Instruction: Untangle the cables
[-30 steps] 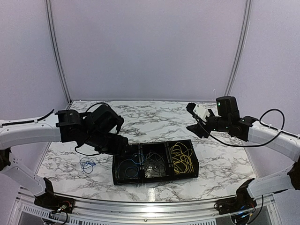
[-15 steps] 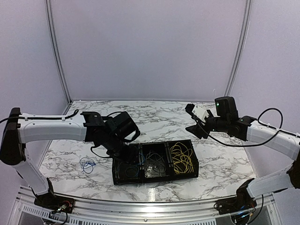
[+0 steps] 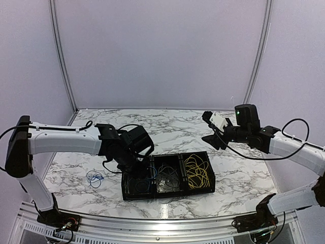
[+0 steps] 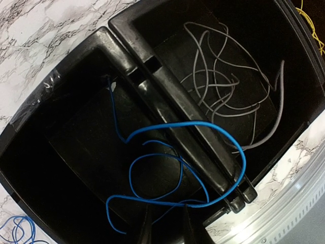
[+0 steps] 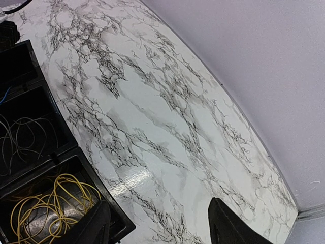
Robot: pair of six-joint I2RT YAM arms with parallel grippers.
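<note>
A black three-compartment tray (image 3: 168,195) holds a blue cable (image 3: 142,178) on the left, a grey cable (image 3: 167,178) in the middle and a yellow cable (image 3: 196,173) on the right. My left gripper (image 3: 138,163) reaches down into the left compartment. In the left wrist view it (image 4: 166,207) is narrowly open, and the blue cable (image 4: 167,173) crosses just past the fingertips (image 4: 147,216); part of its loop lies over the divider (image 4: 172,101) beside the grey cable (image 4: 223,86). My right gripper (image 3: 209,129) is open and empty, raised behind the tray's right end.
A second small blue cable (image 3: 94,178) lies on the marble table left of the tray and shows at the corner of the left wrist view (image 4: 18,229). The right wrist view shows the yellow cable (image 5: 45,203), the tray (image 5: 30,56) and the back wall.
My left arm has swung right and lowered its gripper from above the tray into the left compartment, over the blue cable. The right arm has barely moved.
</note>
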